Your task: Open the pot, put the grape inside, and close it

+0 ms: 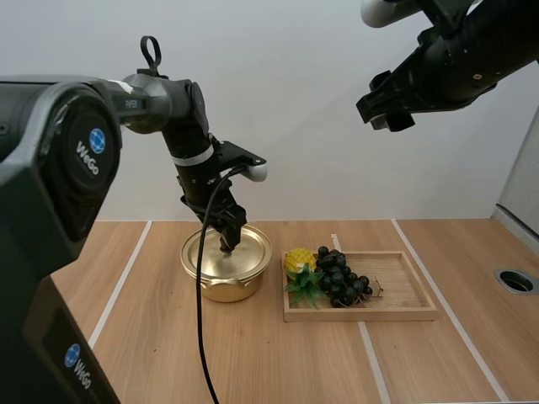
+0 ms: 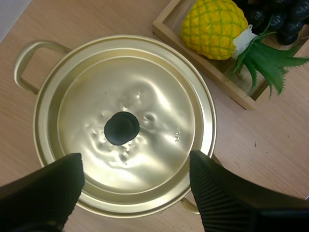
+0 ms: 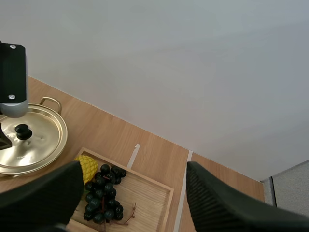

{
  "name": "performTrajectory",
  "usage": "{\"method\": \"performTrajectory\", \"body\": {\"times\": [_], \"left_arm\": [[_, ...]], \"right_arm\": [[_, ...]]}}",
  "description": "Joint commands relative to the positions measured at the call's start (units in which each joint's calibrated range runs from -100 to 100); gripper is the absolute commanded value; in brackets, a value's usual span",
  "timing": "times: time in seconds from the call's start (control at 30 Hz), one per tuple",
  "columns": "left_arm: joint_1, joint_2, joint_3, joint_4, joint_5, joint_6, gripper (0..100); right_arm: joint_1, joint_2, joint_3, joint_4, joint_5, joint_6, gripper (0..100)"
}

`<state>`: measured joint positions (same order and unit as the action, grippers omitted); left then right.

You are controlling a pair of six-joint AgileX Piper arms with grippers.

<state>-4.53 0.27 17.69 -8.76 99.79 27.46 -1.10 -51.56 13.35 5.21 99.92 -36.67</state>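
Ahead of me a wooden tray (image 1: pixel 396 316) is lying flat on the light wood table (image 1: pixel 253 362). A yellow toy pineapple (image 1: pixel 298 260) is resting in the tray's left end, its green leaves (image 1: pixel 305 290) spreading toward the near rim. White tape lines (image 1: pixel 126 273) are running away from me over the tabletop, one of them passing under the tray. A round dark hole (image 1: pixel 515 281) is showing in the table far off to my right, well apart from the tray. A plain pale wall (image 1: pixel 295 101) is standing behind.
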Motion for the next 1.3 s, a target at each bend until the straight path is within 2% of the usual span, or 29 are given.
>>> {"method": "performTrajectory", "body": {"times": [0.0,0.5,1.27], "left_arm": [[-0.27,1.4,-0.3,-0.6,-1.2,0.3,100],[-0.27,8.9,-7.9,-0.5,-1.2,0.3,100],[-0.41,13.8,-8.2,-0.3,-1.5,-0.1,100]], "right_arm": [[0.0,-0.5,-0.8,0.7,0.1,-0.6,100],[0.0,-0.5,-0.8,3.0,0.1,-1.7,100],[0.0,-0.5,-0.8,3.0,0.1,-1.7,100]]}}
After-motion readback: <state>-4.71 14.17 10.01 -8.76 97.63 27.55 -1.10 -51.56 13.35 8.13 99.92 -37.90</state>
